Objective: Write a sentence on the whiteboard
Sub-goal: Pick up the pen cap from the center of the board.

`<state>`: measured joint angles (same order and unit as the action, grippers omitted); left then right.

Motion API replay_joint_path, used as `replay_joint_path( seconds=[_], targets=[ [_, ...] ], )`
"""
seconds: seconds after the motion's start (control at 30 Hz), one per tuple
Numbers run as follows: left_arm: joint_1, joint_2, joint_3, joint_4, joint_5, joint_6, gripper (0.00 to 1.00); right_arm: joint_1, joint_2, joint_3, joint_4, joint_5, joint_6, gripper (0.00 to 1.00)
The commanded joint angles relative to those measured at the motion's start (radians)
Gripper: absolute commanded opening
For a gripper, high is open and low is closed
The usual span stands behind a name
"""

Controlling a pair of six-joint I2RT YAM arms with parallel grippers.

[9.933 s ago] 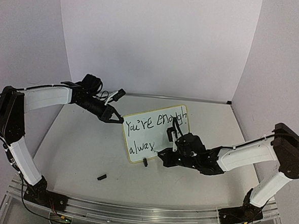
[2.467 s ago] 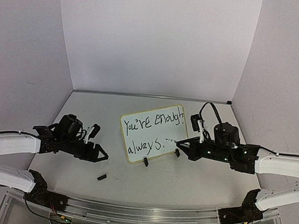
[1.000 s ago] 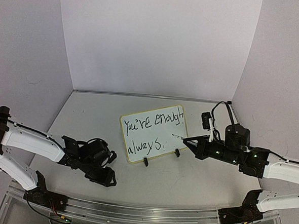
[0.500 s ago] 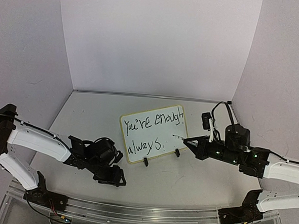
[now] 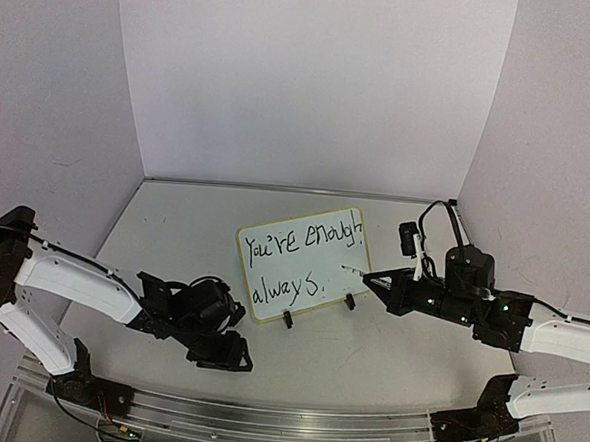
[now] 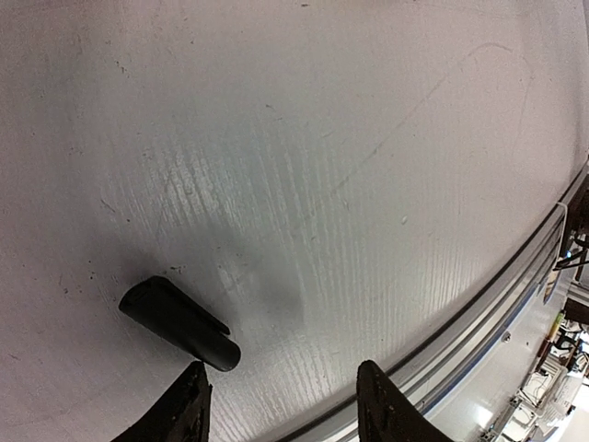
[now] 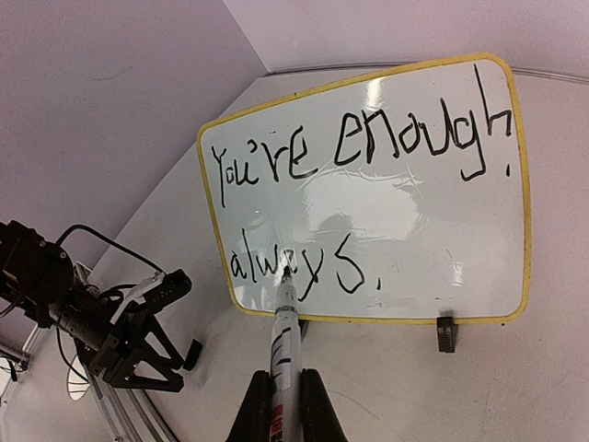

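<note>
The whiteboard (image 5: 294,268) stands tilted on two black clip feet in the middle of the table, and it fills the right wrist view (image 7: 419,216). The sentence (image 5: 304,244) reads "You're enough" over "always." in black (image 7: 359,152). My right gripper (image 5: 374,279) (image 7: 285,407) is shut on a white marker (image 7: 286,336), its tip a little short of the board's right side. My left gripper (image 5: 229,355) (image 6: 285,405) is open low over the table. A black marker cap (image 6: 179,322) lies just ahead of its left finger, and it also shows in the right wrist view (image 7: 190,354).
A metal rail (image 5: 283,421) runs along the near table edge, close to the left gripper (image 6: 497,304). Pale walls close in the back and both sides. The board's clip feet (image 5: 287,320) (image 7: 446,333) stick out in front.
The left arm came down from near the board earlier and is now almost still over the marker cap near the rail. The right gripper drew back from the board earlier and has held still this last second.
</note>
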<state>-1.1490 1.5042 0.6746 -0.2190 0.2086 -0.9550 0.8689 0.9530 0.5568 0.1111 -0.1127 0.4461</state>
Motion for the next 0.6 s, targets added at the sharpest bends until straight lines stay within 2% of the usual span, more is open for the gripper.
replay_joint_path(
  seconds=[0.0, 0.4, 0.57],
  targets=[
    [-0.008, 0.042, 0.024, 0.057, 0.002, -0.001, 0.53, -0.001, -0.022, 0.000, 0.010, 0.016, 0.004, 0.00],
    [-0.010, 0.131, 0.117, 0.123, -0.047, 0.131, 0.53, -0.002, -0.037, -0.001, 0.004, 0.022, 0.010, 0.00],
    [-0.011, 0.072, 0.108, 0.146, -0.063, 0.202, 0.54, -0.001, -0.047, -0.001, -0.003, 0.021, 0.013, 0.00]
  ],
)
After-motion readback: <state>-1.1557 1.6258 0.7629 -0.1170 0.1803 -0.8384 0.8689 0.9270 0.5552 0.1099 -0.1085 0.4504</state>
